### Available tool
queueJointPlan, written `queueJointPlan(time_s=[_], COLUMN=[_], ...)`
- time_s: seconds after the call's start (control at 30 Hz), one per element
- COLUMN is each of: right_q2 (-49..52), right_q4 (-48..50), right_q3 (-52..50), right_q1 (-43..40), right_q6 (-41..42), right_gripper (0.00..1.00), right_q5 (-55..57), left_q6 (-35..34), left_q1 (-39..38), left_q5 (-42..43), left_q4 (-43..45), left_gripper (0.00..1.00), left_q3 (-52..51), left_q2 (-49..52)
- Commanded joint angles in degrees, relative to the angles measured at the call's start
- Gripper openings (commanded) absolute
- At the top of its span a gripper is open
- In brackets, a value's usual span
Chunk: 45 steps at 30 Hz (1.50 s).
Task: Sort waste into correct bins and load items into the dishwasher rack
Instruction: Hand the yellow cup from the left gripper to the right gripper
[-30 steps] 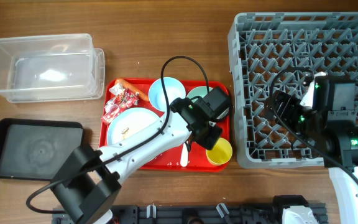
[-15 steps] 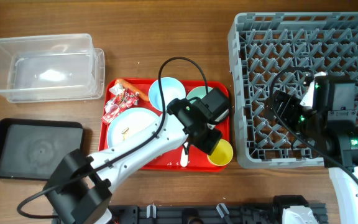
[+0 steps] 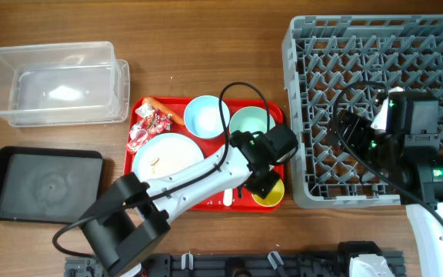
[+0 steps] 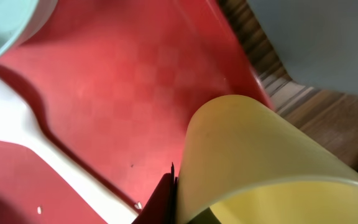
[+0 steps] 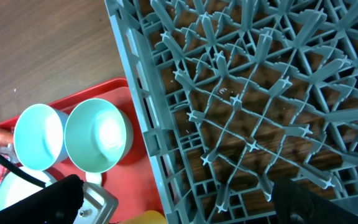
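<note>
The yellow cup (image 3: 270,194) stands at the front right corner of the red tray (image 3: 198,201). My left gripper (image 3: 266,181) is on it, shut on its wall. In the left wrist view one finger (image 4: 168,200) presses the cup's outside (image 4: 241,149), and the white spoon (image 4: 36,146) lies beside it. The light blue bowl (image 3: 206,115), mint green bowl (image 3: 251,123), pale plate (image 3: 168,154), red-and-white wrapper (image 3: 146,127) and carrot piece (image 3: 160,108) sit on the tray. My right gripper (image 3: 350,135) hovers open and empty over the grey rack (image 3: 375,46).
The clear tub (image 3: 52,73) stands at the back left and the black tray (image 3: 41,185) at the front left. The rack's near wall (image 5: 138,93) stands right next to the red tray's right edge, close to the cup. Small brownish scraps lie on the plate.
My left gripper has moved right and toward the front, off the mint bowl and onto the yellow cup. The cup has shifted slightly. The right arm has not moved.
</note>
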Motion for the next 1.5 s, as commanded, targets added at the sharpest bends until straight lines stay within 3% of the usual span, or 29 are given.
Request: queueJointPlan(time_s=[0.0,0.07,0.17,0.23,0.33,0.5,0.6,0.77,0.93,1.0,1.07,1.1,1.23,1.3,1.33,1.4,1.47], right_q2=[0.0,0.0,0.1,0.1,0.2,2.3,4.2,7.2,7.7,7.7,7.9,8.0,8.0,8.0,8.1,8.3,8.7], right_q4=[-0.7,-0.6,1.7,4.2,10.9,18.4,20.9,26.0,38.8,41.2,41.4,41.4,41.2,41.2,41.1,40.3,38.9], right_q3=[0.8,0.8,0.8,0.8,0.8,0.8,0.8,0.8,0.8,0.8,0.8,0.8,0.8,0.8,0.8,0.8,0.8], right_q1=[-0.2,-0.2,-0.2,-0.2,-0.1,-0.1,-0.1,3.9,9.0,10.1,11.8,12.2,13.1,13.1,13.1,13.1,13.1], right_q6=[1.0,0.9,-1.7,-6.5,-18.3,-20.9,-25.8,-25.4,-18.3,-16.7,-16.8,-16.8,-16.8,-16.8,-16.8,-16.8,-16.8], right_gripper=[1.00,1.00,1.00,1.00,0.93,0.80,0.80,0.80,0.89,0.78,0.55,0.55,0.59,0.87,0.90,0.90,0.83], right_q5=[0.5,-0.3,-8.9,-17.2,-44.0,-61.7,-71.5,-72.6,-72.6,-72.6,-72.5,-72.6,-72.3,-72.3,-71.8,-71.4,-71.3], left_q6=[-0.3,-1.9,-2.0,-2.0,-1.1,-1.1,-1.2,-1.1,-1.2,-1.2,-1.4,-1.4,-1.6,-1.8,-2.1,-2.1,-2.1], left_q1=[3.2,6.8,15.5,23.7,36.0,42.5,42.1,40.4,38.0,37.4,37.2,37.2,37.2,37.2,37.2,37.2,37.2], left_q5=[-1.1,0.2,10.7,20.6,44.5,65.9,67.6,68.5,64.8,64.4,64.4,64.4,64.4,64.4,64.4,64.4,64.4], left_q4=[-7.0,-10.4,-9.4,-7.6,-4.7,-3.8,-3.8,-3.8,-3.2,-2.9,-1.6,-1.1,1.2,1.8,2.0,2.0,2.0], left_gripper=[0.04,0.04,0.04,0.04,0.04,0.04,0.04,0.04,0.04,0.04,0.04,0.04,0.04,0.04,0.05,0.04,0.04], left_q3=[3.4,6.6,8.9,8.9,8.8,8.8,8.8,8.8,8.8,8.8,8.8,8.8,8.8,8.8,8.8,8.8,8.8], left_q2=[-4.2,-8.5,-16.3,-20.9,-22.3,-20.5,-20.5,-20.5,-20.5,-20.5,-20.5,-20.5,-20.5,-20.5,-20.5,-20.5,-20.5])
